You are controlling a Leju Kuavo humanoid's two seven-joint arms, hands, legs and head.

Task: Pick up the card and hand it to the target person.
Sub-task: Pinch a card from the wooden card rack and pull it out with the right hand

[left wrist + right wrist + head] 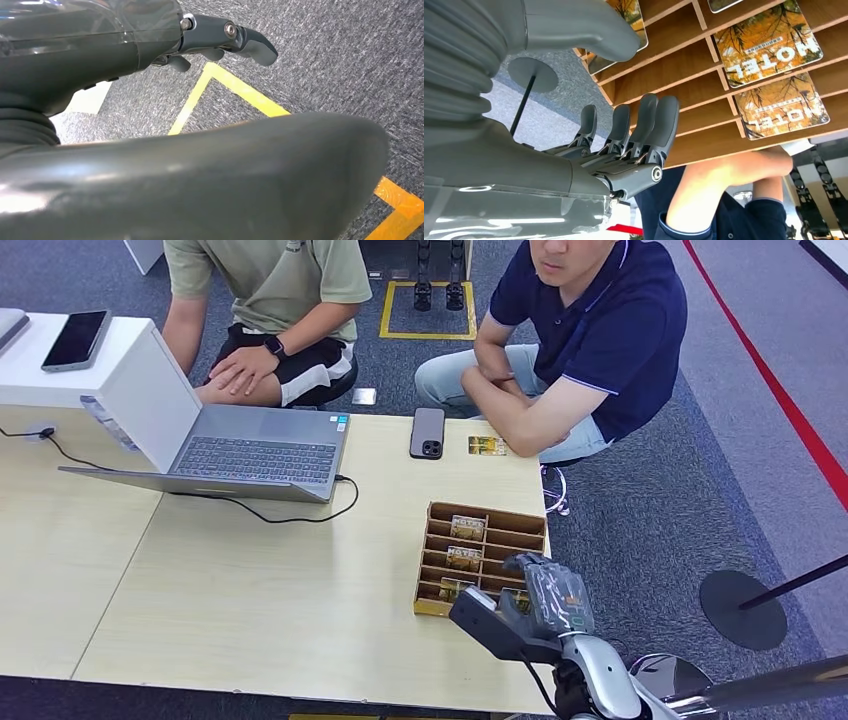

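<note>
Card tray: a brown slotted wooden organiser (487,515) is seen at the right end of the table (250,590), nearest the right arm; this placement is judged to put the cards within that arm's reach.

Task cards: orange "HOTEL" cards (466,526) stand upright, mostly in the left column of compartments, one per slot, so that each can be taken singly. In the right wrist view two are read clearly (766,42) and another is partly covered by the thumb.

Right hand (545,595): it is held over the near right corner of the tray. In the right wrist view the fingers (644,125) are extended side by side with the thumb apart from them, and nothing is gripped. No contact with a card is seen.

Left hand (220,40): it hangs beside the body above grey carpet and a yellow floor marking. Its fingers are spread open; nothing is seen in it.

Loose card (486,445): one card lies on the table's far edge beside a dark phone (427,432), just in front of the person in the navy shirt (590,330).

Recipients: two people are seated along the far edge; which is the target cannot be told.

Stage (judged): approach for the pick, no card lifted yet.

Other items: an open laptop (250,445) with its cable, well apart from the tray.
</note>
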